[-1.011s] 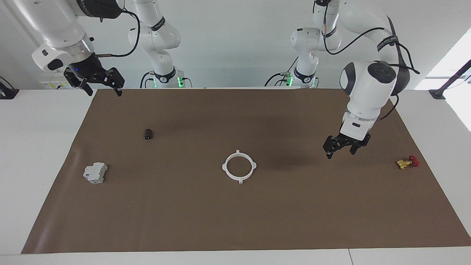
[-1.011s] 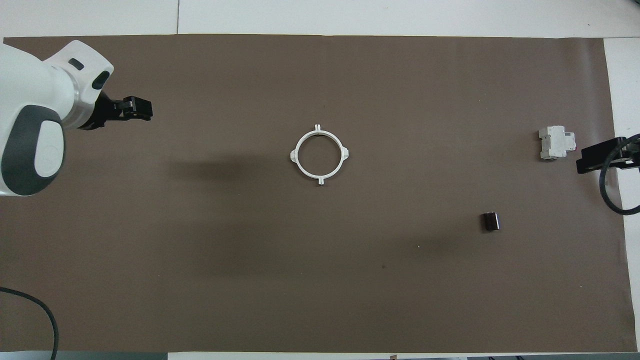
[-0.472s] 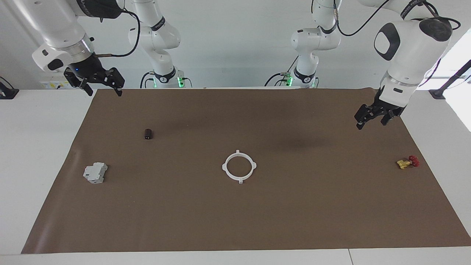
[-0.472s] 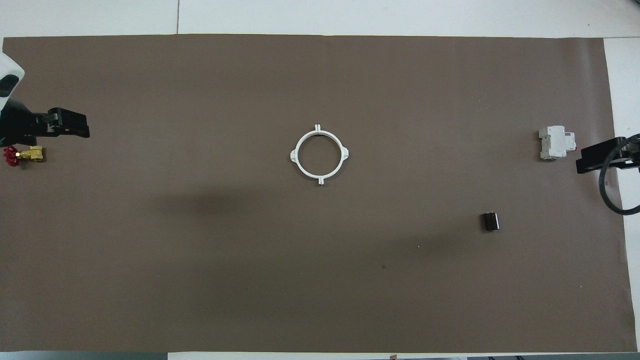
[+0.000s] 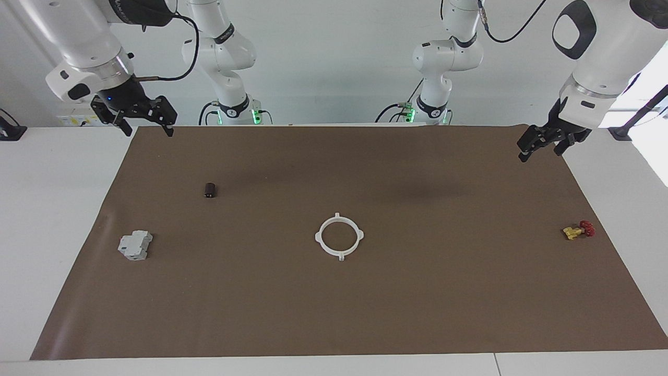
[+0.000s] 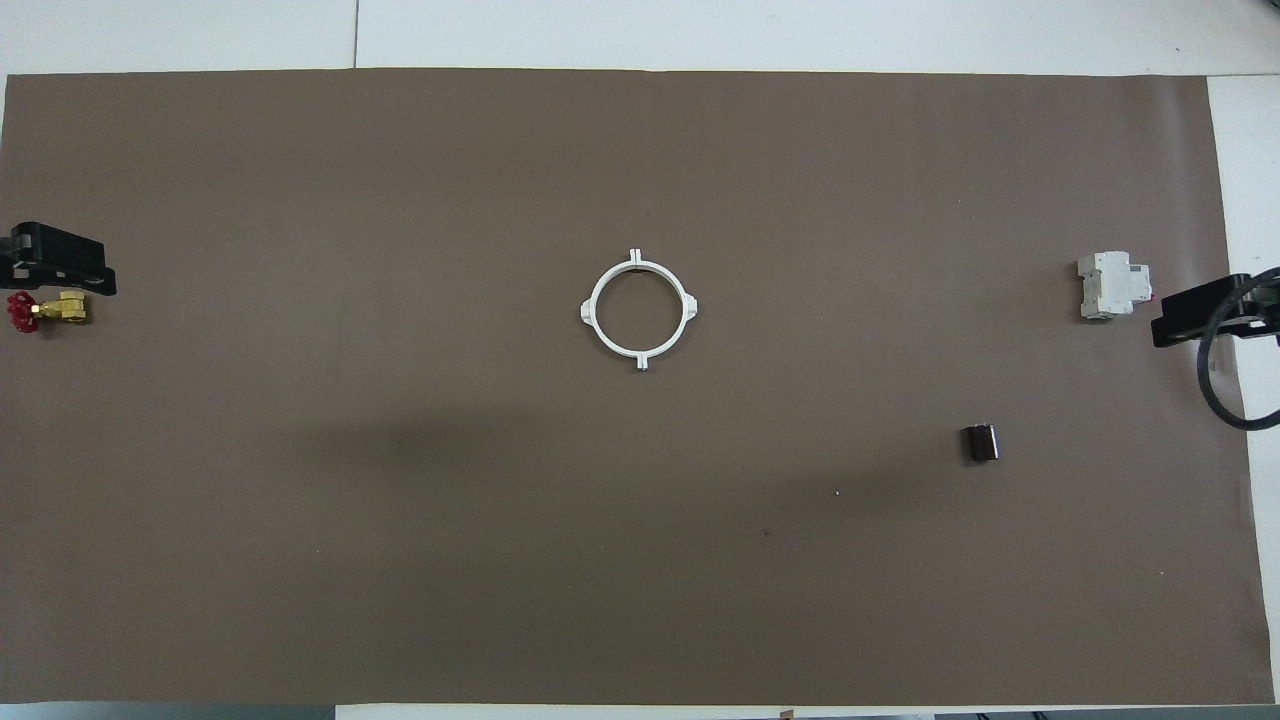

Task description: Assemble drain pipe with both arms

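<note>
White drain pipe point(image 5: 339, 236) ring mid-mat, well apart from both raised, open-fingered grippers, left gripper point(image 5: 539, 144) and right gripper point(image 5: 144, 123).

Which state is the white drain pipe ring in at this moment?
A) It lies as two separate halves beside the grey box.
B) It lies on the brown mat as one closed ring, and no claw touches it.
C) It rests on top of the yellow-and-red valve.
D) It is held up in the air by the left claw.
B: the drain pipe ring lies whole on the brown mat, with both claws raised at the mat's left and right edges.
</note>
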Robot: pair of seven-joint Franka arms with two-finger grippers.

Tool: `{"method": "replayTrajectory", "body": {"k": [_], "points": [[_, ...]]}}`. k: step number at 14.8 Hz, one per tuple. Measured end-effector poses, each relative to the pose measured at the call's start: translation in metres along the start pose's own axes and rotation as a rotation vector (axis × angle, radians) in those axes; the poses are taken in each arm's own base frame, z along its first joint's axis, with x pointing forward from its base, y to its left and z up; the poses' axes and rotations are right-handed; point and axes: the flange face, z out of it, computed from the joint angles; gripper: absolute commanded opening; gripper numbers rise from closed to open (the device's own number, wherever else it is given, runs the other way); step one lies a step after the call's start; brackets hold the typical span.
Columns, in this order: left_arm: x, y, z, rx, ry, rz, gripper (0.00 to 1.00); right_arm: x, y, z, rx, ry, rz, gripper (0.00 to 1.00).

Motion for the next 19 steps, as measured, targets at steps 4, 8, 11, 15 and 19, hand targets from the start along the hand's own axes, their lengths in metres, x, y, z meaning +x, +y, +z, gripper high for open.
{"method": "replayTrajectory", "body": {"k": [4,8,11,15,19], "points": [[-0.004,-0.008,-0.011,0.0,0.005,-0.005,1.0,0.0,0.0,0.0,0.0,0.0,0.0,1.0],[-0.005,-0.009,-0.011,0.0,0.005,0.014,1.0,0.0,0.0,0.0,0.0,0.0,0.0,1.0],[-0.006,-0.013,-0.007,0.0,-0.006,0.022,1.0,0.0,0.0,0.0,0.0,0.0,0.0,1.0],[-0.009,-0.014,-0.004,0.001,-0.013,0.026,1.0,0.0,0.0,0.0,0.0,0.0,0.0,1.0],[-0.01,-0.014,-0.006,0.001,-0.01,0.026,1.0,0.0,0.0,0.0,0.0,0.0,0.0,1.0]]}}
